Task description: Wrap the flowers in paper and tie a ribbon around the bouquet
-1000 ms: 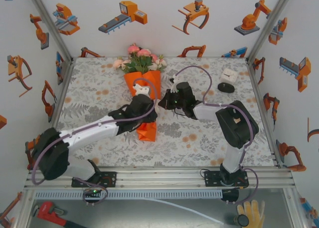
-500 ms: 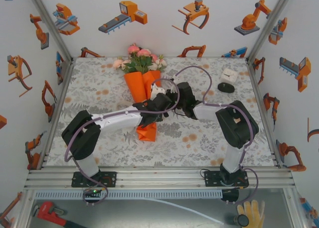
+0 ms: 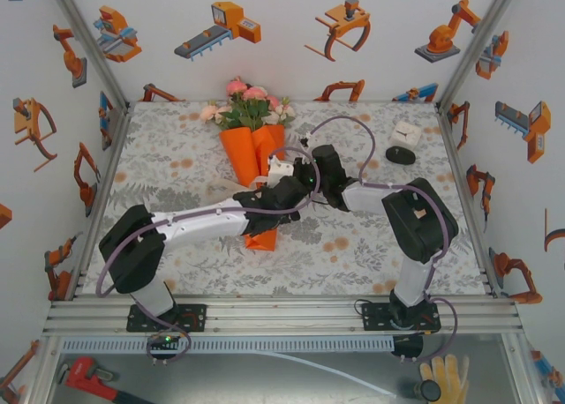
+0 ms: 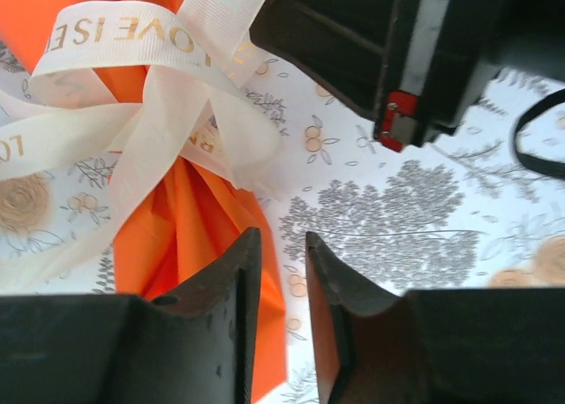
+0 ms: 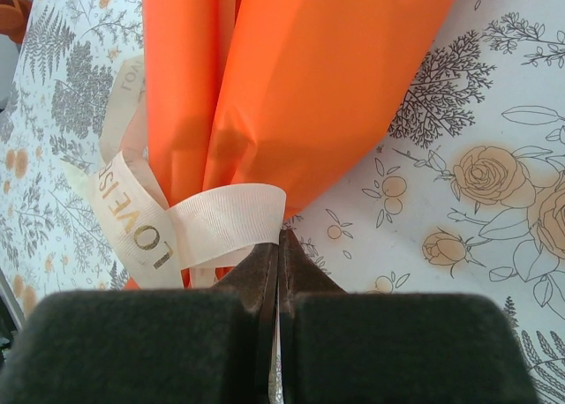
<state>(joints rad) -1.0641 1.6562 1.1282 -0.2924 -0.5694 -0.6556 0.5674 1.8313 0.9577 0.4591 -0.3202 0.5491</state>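
Observation:
The bouquet lies on the table with its flowers (image 3: 249,104) toward the back wall, wrapped in a cone of orange paper (image 3: 252,148) (image 5: 309,86). A cream ribbon (image 4: 141,33) with gold letters loops around the cone's waist. My right gripper (image 5: 280,236) (image 3: 305,168) is shut on a loop of the ribbon (image 5: 225,223), just right of the waist. My left gripper (image 4: 282,241) (image 3: 287,185) hovers low beside the paper's (image 4: 203,219) right edge, close to the right gripper. Its jaws stand narrowly open over the bare cloth with nothing between them.
A floral tablecloth (image 3: 177,175) covers the table inside three white walls. A small white box (image 3: 406,132) and a black disc (image 3: 400,154) sit at the back right. The right gripper's black body (image 4: 415,51) hangs close above the left fingers.
The left arm has turned its gripper and lowered it a little, next to the right gripper, and its jaws have narrowed slightly. The right arm has stayed put.

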